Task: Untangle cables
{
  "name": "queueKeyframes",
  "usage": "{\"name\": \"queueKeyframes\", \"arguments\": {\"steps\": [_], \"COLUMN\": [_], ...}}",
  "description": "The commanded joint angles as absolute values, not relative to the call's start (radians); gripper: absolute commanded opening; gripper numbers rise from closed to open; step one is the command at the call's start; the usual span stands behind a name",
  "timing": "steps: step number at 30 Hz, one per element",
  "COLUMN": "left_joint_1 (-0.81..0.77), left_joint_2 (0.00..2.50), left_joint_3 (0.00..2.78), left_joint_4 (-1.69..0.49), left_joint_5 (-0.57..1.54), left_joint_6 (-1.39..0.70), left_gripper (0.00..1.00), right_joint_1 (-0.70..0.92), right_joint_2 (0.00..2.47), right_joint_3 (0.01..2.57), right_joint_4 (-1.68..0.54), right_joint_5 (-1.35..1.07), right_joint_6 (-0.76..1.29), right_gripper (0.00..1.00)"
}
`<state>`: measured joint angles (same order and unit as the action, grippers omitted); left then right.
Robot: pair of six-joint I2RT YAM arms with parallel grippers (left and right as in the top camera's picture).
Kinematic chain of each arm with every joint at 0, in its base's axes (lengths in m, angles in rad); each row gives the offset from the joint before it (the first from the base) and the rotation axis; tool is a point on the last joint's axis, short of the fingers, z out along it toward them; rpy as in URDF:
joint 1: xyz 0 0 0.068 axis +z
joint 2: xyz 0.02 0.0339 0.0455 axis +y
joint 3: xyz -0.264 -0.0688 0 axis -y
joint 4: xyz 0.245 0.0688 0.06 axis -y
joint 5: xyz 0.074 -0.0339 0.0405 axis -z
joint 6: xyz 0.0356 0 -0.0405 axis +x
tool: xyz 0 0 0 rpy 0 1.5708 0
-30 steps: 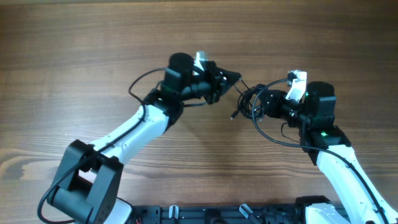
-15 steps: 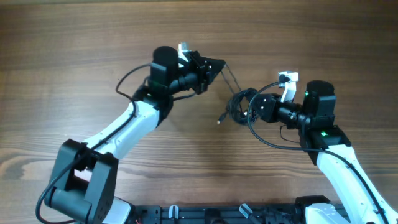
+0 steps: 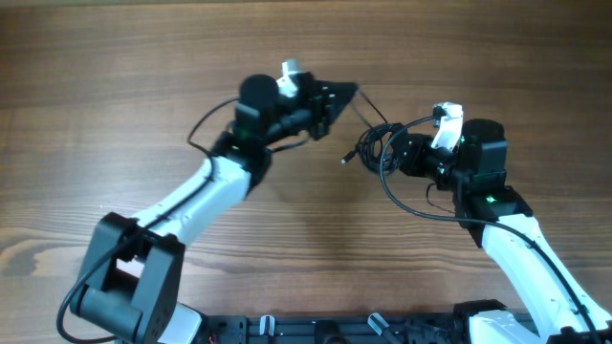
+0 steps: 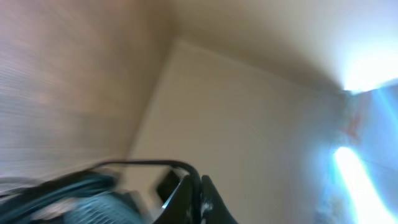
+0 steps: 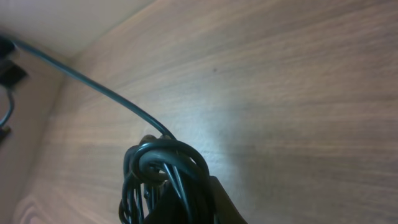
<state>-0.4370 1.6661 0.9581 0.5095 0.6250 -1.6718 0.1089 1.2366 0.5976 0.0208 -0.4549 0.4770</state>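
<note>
Overhead: right jaws grip one cable bundle [image 3: 374,150]; left jaws, two strands [image 3: 372,107].

Over the table [image 3: 115,57], the cable bundle [image 3: 381,153] sits between the jaws of the right gripper [image 3: 400,155], two strands run from it to the pinching jaws of the left gripper [image 3: 347,93], and a loose plug end [image 3: 346,159] lies beyond the bundle, away from the right jaws.

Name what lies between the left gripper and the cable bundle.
Two cable strands run from the left gripper to the bundle; overhead view shows them.
</note>
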Motion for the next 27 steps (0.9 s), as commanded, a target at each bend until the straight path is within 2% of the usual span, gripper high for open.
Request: {"name": "queueKeyframes", "arguments": {"steps": [1,7,8,11,12,16,17,21,24,27], "left_joint_1": [-0.332,-0.26,-0.248,-0.242,-0.242,-0.267,-0.283,-0.382,-0.48,-0.582], "left_joint_2": [1.655,1.655,1.655,1.655,1.655,1.655,1.655,1.655,1.657,1.665], "left_joint_3": [0.969,0.969,0.969,0.969,0.969,0.969,0.969,0.969,0.969,0.969], "left_joint_4": [0.304,-0.166,-0.204,-0.206,-0.199,-0.157,-0.158,-0.161,-0.16,-0.151], "left_joint_5": [0.824,0.756,0.743,0.747,0.766,0.923,0.939,0.886,0.709,0.511], "left_joint_6": [-1.376,-1.126,-1.086,-1.052,-1.061,-1.063,-1.062,-1.143,-1.299,-1.487], "left_gripper": [0.05,0.06,0.11,0.15,0.2,0.94,1.0,1.0,1.0,0.82], "right_joint_1": [0.077,0.074,0.074,0.074,0.074,0.074,0.074,0.075,0.075,0.075], "right_joint_2": [1.252,1.242,1.242,1.242,1.242,1.242,1.242,1.242,1.242,1.242], "right_joint_3": [0.582,0.582,0.582,0.582,0.582,0.582,0.582,0.582,0.582,0.582], "right_joint_4": [0.036,0.036,0.034,0.033,0.033,0.033,0.033,0.036,0.031,0.022], "right_joint_5": [-0.39,-0.653,-0.673,-0.615,-0.596,-0.559,-0.535,-0.463,-0.476,-0.5], "right_joint_6": [0.453,0.253,0.229,0.231,0.24,0.235,0.236,0.236,0.26,0.319], "right_gripper": [0.05,0.08,0.08,0.08,0.08,0.2,0.2,0.22,0.22,0.22]}}
